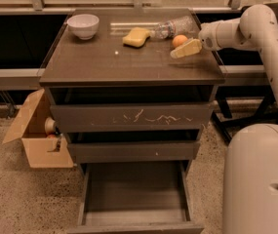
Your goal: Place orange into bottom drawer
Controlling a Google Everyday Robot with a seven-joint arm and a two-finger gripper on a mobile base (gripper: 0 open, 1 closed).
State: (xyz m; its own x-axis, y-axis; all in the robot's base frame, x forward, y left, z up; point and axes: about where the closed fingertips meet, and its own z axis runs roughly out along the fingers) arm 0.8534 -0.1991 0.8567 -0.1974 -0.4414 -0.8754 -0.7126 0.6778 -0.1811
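The orange sits on the cabinet top near the back right, next to a lying clear bottle. My gripper is low over the cabinet top, just in front and to the right of the orange, pointing left; I cannot tell if it touches the fruit. The bottom drawer is pulled out at the foot of the cabinet, and its grey tray has nothing in it.
A white bowl stands at the back left and a yellow sponge at the back middle. The scratched top drawer and the thin middle drawer are closed. An open cardboard box sits on the floor at left. My base is at right.
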